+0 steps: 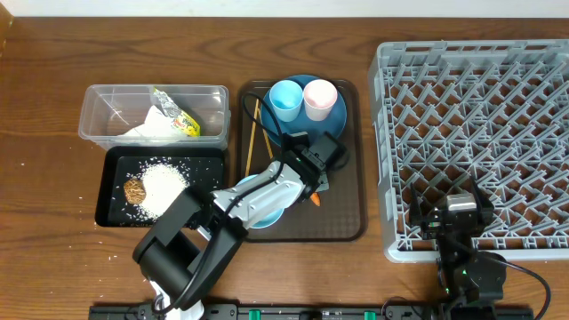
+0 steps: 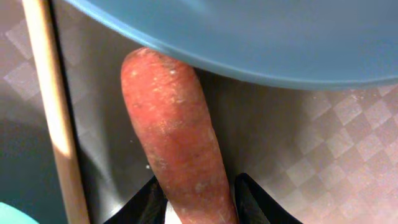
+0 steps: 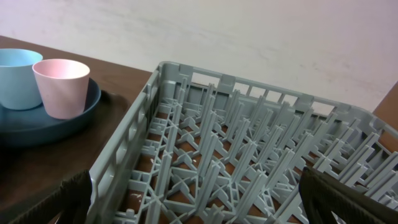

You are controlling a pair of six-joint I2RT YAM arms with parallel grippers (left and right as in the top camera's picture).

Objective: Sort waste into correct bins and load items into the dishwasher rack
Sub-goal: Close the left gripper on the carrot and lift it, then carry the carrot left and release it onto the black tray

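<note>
Left jaws pinch the carrot (image 2: 177,137) by one end; right jaws stand wide. I expect a snag on lifting, as its far end tucks under the blue dish (image 2: 261,37) rim.

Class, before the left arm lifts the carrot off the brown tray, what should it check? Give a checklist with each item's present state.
1. Carrot sits inside the left pincer: ok.
2. Grip firm: cannot tell.
3. Chopstick apart from the carrot: ok.
4. Carrot tip free of the blue dish rim: cannot tell; they meet in the wrist view.
5. Black tray with food scraps has bare room: ok.
6. Right pincer open, away over the rack: ok.
</note>
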